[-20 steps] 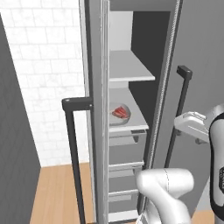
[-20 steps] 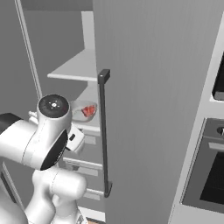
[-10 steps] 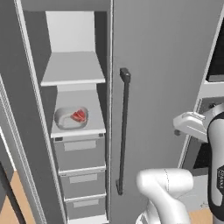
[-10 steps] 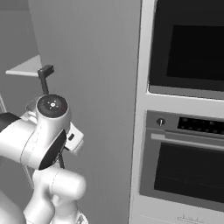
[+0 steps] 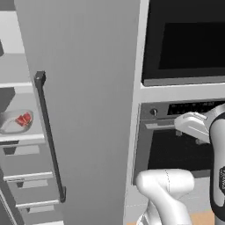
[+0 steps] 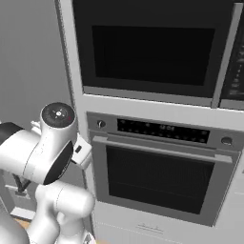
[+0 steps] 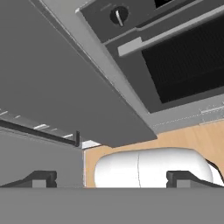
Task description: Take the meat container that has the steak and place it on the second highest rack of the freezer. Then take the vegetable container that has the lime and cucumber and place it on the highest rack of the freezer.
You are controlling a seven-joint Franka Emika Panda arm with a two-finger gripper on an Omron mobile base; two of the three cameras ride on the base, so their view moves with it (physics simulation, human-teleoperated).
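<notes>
Left base view: the freezer (image 5: 83, 105) fills the left half, the grey door beside its open compartment shut, with the long dark handle (image 5: 49, 138) running down its left edge. At the far left, partly cut by the frame edge, the white interior shows the meat container (image 5: 15, 121) resting on a shelf (image 5: 17, 138), with the red steak (image 5: 23, 119) inside it; grey drawers (image 5: 26, 169) lie below. The shelf above this one is partly cut off by the frame edge. To the right stands the built-in oven (image 5: 184, 140), partly covered by the white arm.

Right base view: the oven (image 6: 162, 181) with its control panel is seen nearly whole beneath a dark upper appliance (image 6: 152, 52); the arm's shoulder masks the lower left, where only a grey strip of freezer (image 6: 33, 62) is visible.

Hand view: the gripper (image 7: 111, 179) stands released, its two dark fingertips (image 7: 41, 178) wide apart and holding nothing. Beyond them lie the grey freezer door (image 7: 65, 100), its handle (image 7: 41, 133), an oven knob (image 7: 118, 15) and wooden floor (image 7: 183, 138).
</notes>
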